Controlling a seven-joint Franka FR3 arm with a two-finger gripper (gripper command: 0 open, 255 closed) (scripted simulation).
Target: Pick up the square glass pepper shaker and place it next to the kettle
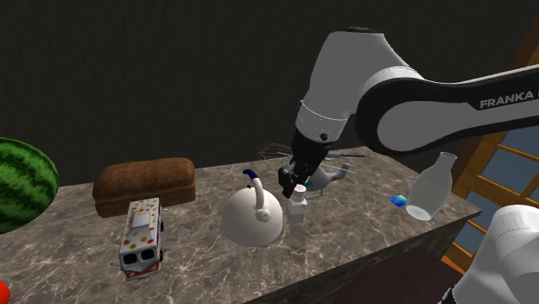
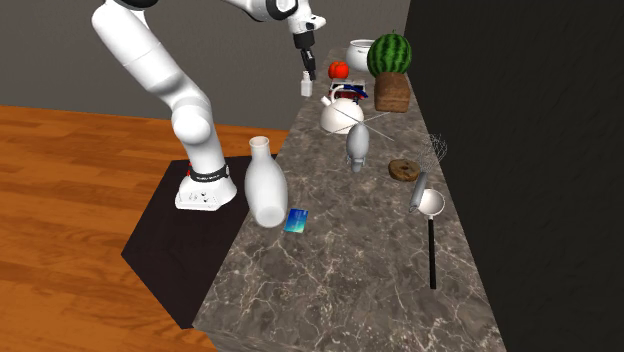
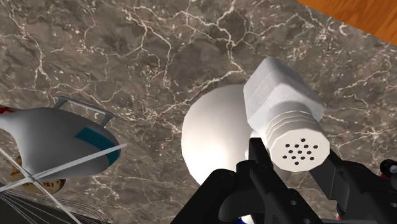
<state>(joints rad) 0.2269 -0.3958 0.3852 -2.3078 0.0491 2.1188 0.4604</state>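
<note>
The pepper shaker (image 1: 298,207), a white square body under a ribbed cap pierced with holes, stands upright below the gripper (image 1: 294,180). The two black fingers (image 3: 257,159) pinch the cap from either side. (Whether its base touches the marble countertop (image 1: 363,229) I cannot tell.)

In the shoulder view the shaker is just beside the white domed kettle (image 1: 250,218), which sits at its 9 o'clock with a blue handle on top. At the shaker's 1 o'clock lies a white toy aircraft (image 1: 326,177) with a teal patch. Further out towards 3 o'clock are a small blue card (image 1: 397,200) and a white bottle (image 1: 432,186).

Beyond the kettle, a toy van (image 1: 141,235) sits at 8 o'clock and a brown bread loaf (image 1: 144,184) at 10 o'clock. A watermelon (image 1: 22,181) is well apart at 9 o'clock.
</note>
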